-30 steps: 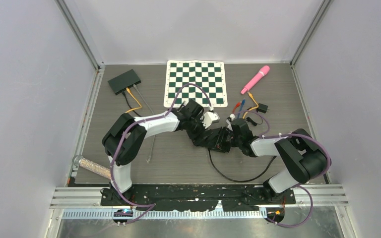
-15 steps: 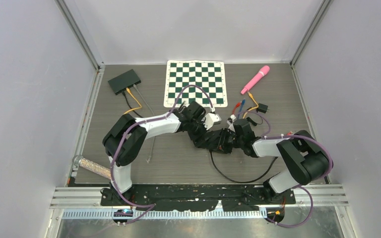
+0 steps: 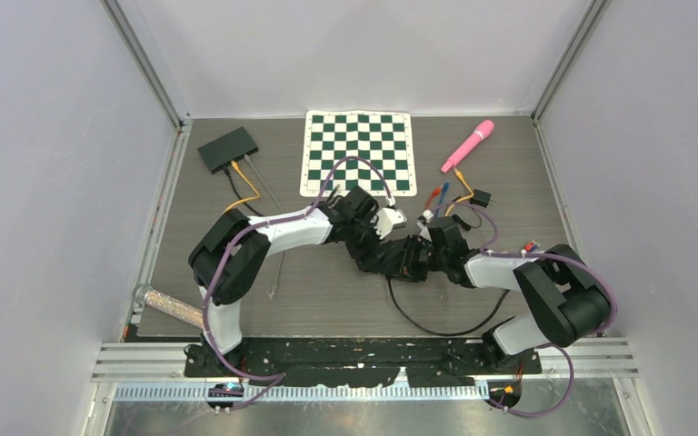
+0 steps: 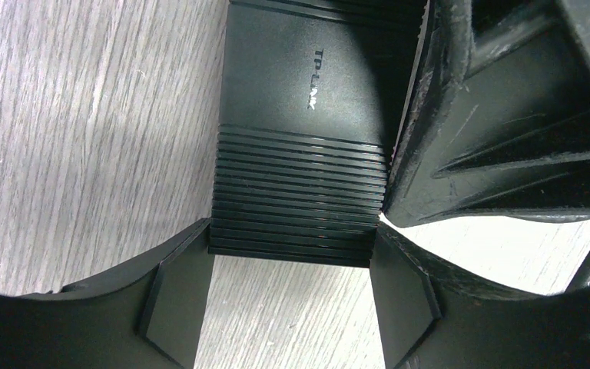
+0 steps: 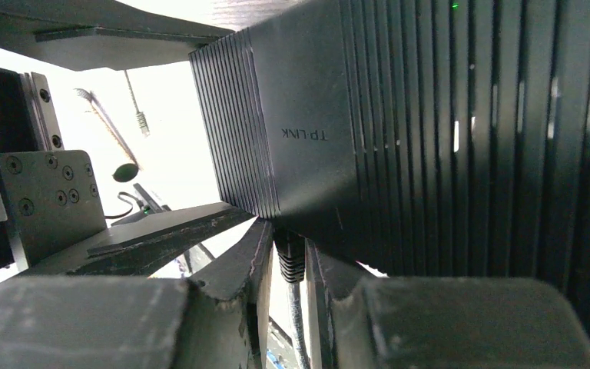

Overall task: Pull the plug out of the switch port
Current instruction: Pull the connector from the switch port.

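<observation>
**Right jaws.** Closed on the plug. The two fingers stand close on either side of its black ribbed boot, low in the right wrist view. The top of the boot meets the lower edge of the switch, and its cable hangs down between the fingers.

**Left jaws.** Gripping the switch by its two long sides, with one finger on each side at the ribbed end, low in the left wrist view. The right arm's black jaw housing fills the upper right of that view and touches the switch's edge.

**Location.** In the top view both arms meet at mid-frame, above the tabletop. They hide most of the switch there.

**Surroundings.**
- A black cable loops below centre.
- A chessboard mat lies above centre.
- A spare black box with orange and grey leads sits upper left.
- A pink wand lies upper right.
- Loose coloured connectors lie just above the right arm.
- A glittery tube lies lower left.
</observation>
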Robot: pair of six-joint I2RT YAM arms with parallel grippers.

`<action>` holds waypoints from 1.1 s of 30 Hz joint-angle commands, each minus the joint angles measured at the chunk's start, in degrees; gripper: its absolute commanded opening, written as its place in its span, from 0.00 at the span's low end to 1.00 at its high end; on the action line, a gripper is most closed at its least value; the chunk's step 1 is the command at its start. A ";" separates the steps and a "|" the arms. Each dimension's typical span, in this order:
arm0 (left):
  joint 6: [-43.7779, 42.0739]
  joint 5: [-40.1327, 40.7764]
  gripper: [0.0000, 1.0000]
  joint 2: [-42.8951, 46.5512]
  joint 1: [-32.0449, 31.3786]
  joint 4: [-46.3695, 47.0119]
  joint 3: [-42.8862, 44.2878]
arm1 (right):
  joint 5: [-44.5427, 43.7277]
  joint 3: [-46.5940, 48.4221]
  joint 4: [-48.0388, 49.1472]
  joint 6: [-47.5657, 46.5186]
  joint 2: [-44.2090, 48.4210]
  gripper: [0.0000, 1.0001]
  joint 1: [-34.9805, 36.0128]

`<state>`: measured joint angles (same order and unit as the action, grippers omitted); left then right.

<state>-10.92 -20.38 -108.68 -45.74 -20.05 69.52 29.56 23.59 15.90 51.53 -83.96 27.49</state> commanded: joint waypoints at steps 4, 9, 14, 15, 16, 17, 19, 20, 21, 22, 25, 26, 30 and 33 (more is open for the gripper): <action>-0.95 6.66 0.40 -0.75 1.26 -1.05 -0.36 | -1.59 -1.54 -2.13 0.63 6.77 0.05 0.46; 0.15 6.71 0.40 -1.18 1.26 -0.57 -0.14 | 0.35 2.22 -11.61 -5.69 5.98 0.05 0.46; 0.10 7.42 0.40 -1.42 1.26 -1.02 0.13 | 3.34 2.39 -10.91 -6.49 5.15 0.05 0.44; -0.02 7.63 0.39 -1.52 1.26 -1.22 0.23 | 4.48 2.76 -10.90 -6.96 4.74 0.05 0.35; -0.13 7.63 0.39 -1.61 1.26 -1.55 0.21 | 4.82 3.38 -10.94 -7.05 3.98 0.05 0.36; -0.27 7.24 0.39 -1.55 1.26 -1.62 0.18 | 4.35 3.47 -10.73 -6.59 3.76 0.06 0.35; -0.52 6.00 0.39 -1.31 1.26 -1.42 -0.01 | 2.02 2.92 -9.60 -4.95 4.27 0.05 0.37; -0.40 6.05 0.39 -1.24 1.26 -1.52 0.00 | 1.17 2.52 -9.32 -4.47 4.61 0.05 0.37; -0.14 6.89 0.39 -1.36 1.26 -1.56 -0.07 | 0.27 2.43 -8.83 -4.12 5.33 0.05 0.33; -0.06 7.61 0.39 -1.36 1.33 -1.67 -0.12 | 0.15 2.44 -8.90 -4.27 5.67 0.05 0.35; 0.30 8.03 0.38 -1.56 1.52 -1.58 0.07 | 1.04 3.76 -12.59 -7.88 5.85 0.05 0.38; 0.56 8.32 0.38 -1.66 1.60 -1.52 0.23 | 3.31 4.38 -13.80 -9.85 5.49 0.05 0.42; 0.95 8.62 0.38 -2.15 1.70 -1.77 1.16 | 8.50 3.43 -12.67 -10.23 4.05 0.05 0.36; 0.86 9.24 0.38 -2.23 1.70 -2.22 1.33 | 10.88 2.81 -11.55 -10.21 4.39 0.05 0.26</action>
<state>-9.52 -16.23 -109.14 -44.97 -19.62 70.30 34.39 26.33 4.01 42.92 -80.29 27.66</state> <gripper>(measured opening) 0.690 0.226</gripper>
